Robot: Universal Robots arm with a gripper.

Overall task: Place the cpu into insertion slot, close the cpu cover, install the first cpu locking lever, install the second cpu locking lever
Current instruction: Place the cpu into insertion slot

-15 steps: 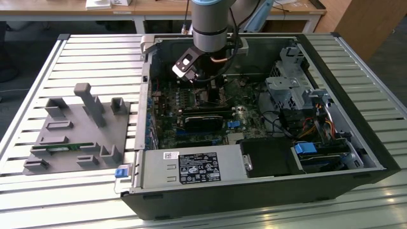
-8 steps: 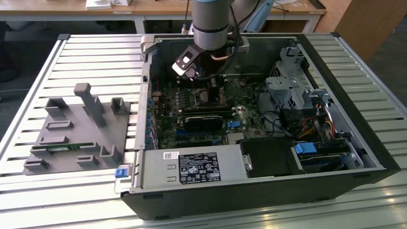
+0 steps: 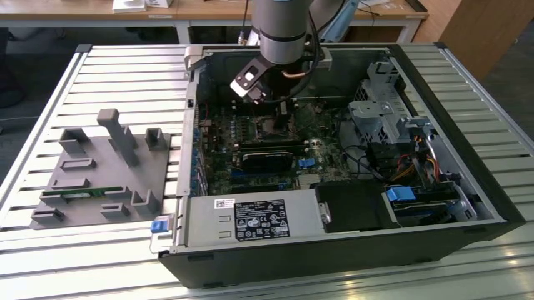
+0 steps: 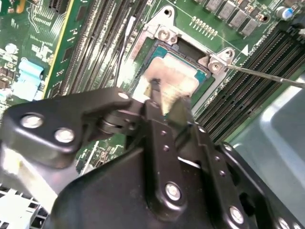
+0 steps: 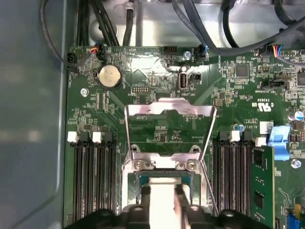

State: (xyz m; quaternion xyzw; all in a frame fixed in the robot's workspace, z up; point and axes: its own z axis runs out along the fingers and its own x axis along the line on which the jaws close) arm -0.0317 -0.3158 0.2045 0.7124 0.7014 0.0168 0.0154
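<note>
gripper [image 4: 164, 102]: closing on the cpu [image 4: 174, 76], fingers at its near edge in both wrist views | cpu: low over the insertion slot [image 5: 162, 179] on the motherboard [image 5: 228, 95], seating not discernible | cpu cover [image 5: 167, 129]: swung open, standing beyond the slot | computer case [image 3: 467, 206]: on slatted bench [image 3: 100, 56]

My gripper [image 4: 164, 102] sits low over the cpu [image 4: 174, 76], hemmed by memory slots [image 5: 90, 176] on both sides and the raised cpu cover [image 5: 169, 112] beyond, with open room overhead.
</note>
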